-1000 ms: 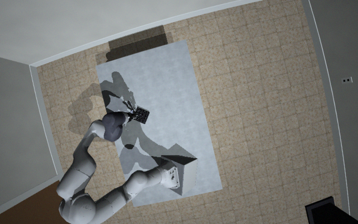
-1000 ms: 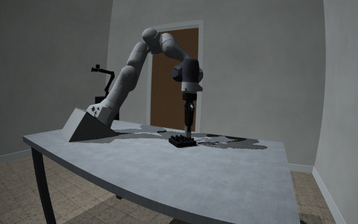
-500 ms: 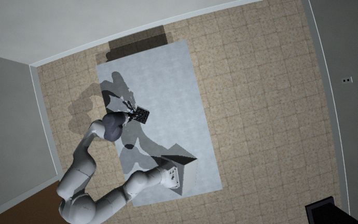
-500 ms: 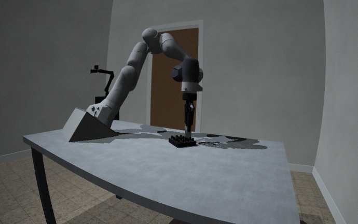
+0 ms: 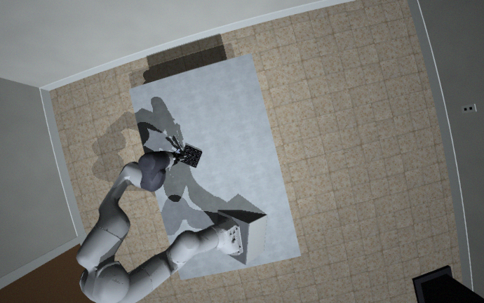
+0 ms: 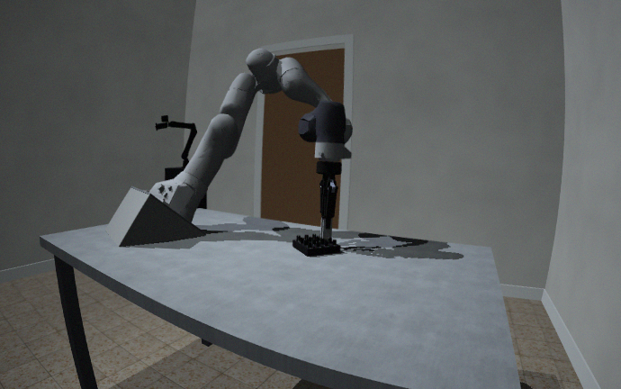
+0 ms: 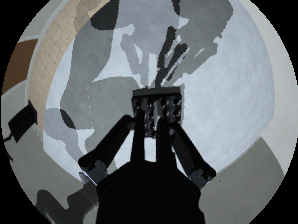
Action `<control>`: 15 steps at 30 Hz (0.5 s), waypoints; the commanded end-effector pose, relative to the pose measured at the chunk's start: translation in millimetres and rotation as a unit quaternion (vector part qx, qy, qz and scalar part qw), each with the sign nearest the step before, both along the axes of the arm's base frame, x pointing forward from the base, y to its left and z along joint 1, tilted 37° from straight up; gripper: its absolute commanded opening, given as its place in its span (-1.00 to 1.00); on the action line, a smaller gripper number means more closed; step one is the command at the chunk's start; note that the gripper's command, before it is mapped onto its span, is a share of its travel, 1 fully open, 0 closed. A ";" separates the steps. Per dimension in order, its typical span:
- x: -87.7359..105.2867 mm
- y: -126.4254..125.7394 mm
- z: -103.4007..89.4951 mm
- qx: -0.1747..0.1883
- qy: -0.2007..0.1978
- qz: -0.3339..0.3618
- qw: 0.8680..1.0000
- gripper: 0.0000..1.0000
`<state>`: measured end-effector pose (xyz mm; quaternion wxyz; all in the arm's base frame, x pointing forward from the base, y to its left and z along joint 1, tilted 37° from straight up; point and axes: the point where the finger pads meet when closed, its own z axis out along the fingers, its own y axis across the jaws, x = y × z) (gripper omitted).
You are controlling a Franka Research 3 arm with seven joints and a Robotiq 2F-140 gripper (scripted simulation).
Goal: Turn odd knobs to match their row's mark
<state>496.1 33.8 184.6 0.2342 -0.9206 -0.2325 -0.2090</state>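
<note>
Knob box: we are seeing the small, square black box with rows of upright black knobs sitting on the pale blue-grey table, left of centre in the top view, just right of centre in the exterior view, and at the middle of the wrist view. It is apparently resting flat.
Gripper: we are holding the black two-finger gripper with pale fingertips upright over the box, its fingers standing narrowly apart. We cannot tell whether a knob is sitting between them.
Arm: our light grey, seven-joint arm is arching above the table, rising from the lower part of the top view.
Marks and lines: these are too small and dark to read, so we are not naming a wrong knob or judging how many are done.
Slip risk: if we are turning a knob with the fingers off its axis, they could slide round it, leaving its line short of the row's mark.
Neighbour risk: knobs are standing close together, so a swinging finger could nudge a correct one.
Box risk: pushing past an end stop or pressing sideways could be twisting or tipping the whole box.
</note>
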 end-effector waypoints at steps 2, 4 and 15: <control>0.1 -1.0 -1.2 -0.001 -0.001 0.000 1.000 -0.77; 0.1 -1.0 -1.2 -0.001 -0.001 0.000 1.000 -0.77; 0.1 -1.0 -1.2 -0.001 -0.001 0.000 1.000 -0.90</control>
